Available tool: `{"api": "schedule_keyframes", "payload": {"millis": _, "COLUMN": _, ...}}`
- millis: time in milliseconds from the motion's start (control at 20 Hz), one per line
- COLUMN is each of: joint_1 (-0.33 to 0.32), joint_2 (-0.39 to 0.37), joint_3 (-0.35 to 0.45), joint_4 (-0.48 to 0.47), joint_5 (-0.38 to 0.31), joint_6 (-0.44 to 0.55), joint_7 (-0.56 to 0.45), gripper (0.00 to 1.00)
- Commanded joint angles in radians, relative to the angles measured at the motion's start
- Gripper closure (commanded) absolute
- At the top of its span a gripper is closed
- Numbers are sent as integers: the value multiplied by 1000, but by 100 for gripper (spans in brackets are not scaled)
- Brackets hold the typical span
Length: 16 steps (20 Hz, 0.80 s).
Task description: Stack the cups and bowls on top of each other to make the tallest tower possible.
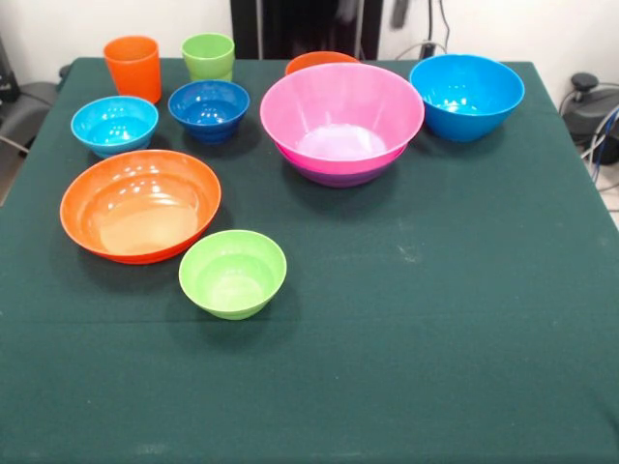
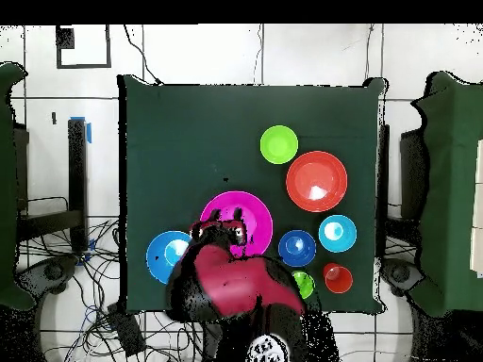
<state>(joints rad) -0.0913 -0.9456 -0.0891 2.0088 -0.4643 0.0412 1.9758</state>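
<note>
The pink bowl [image 1: 340, 121] sits nested in the purple bowl [image 1: 338, 178] at the table's far middle; this is the only stack. The small orange bowl [image 1: 321, 61] peeks out behind it. The big blue bowl [image 1: 466, 95] stands to its right. The orange cup [image 1: 132, 68] and lime-green cup [image 1: 208, 56] stand upright at the far left. In front of them are the light-blue bowl [image 1: 114, 124] and the dark-blue bowl [image 1: 209, 108]. The wide orange bowl [image 1: 140, 203] and the lime-green bowl [image 1: 232, 273] stand nearer. The gripper [image 2: 219, 228] shows only in the overhead view, over the pink bowl.
The table [image 1: 435, 319] is covered in dark green cloth. The robot's pedestal [image 1: 305, 24] stands at its far edge. In the overhead view the red arm [image 2: 231, 287] covers the robot-side table edge between the big blue bowl [image 2: 168, 255] and the dark-blue bowl [image 2: 296, 248].
</note>
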Motion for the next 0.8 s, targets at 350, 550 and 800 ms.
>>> {"api": "schedule_keyframes", "payload": {"millis": 350, "joint_1": -404, "joint_2": 201, "joint_3": 530, "joint_4": 158, "joint_5": 82, "joint_6": 67, "joint_7": 63, "gripper": 0}}
{"api": "schedule_keyframes", "payload": {"millis": 550, "joint_1": -418, "joint_2": 214, "joint_3": 541, "joint_4": 166, "joint_5": 76, "joint_6": 38, "joint_7": 83, "gripper": 0}}
{"api": "schedule_keyframes", "payload": {"millis": 800, "joint_1": -425, "joint_2": 206, "joint_3": 550, "joint_4": 170, "joint_5": 81, "joint_6": 55, "joint_7": 82, "gripper": 0}}
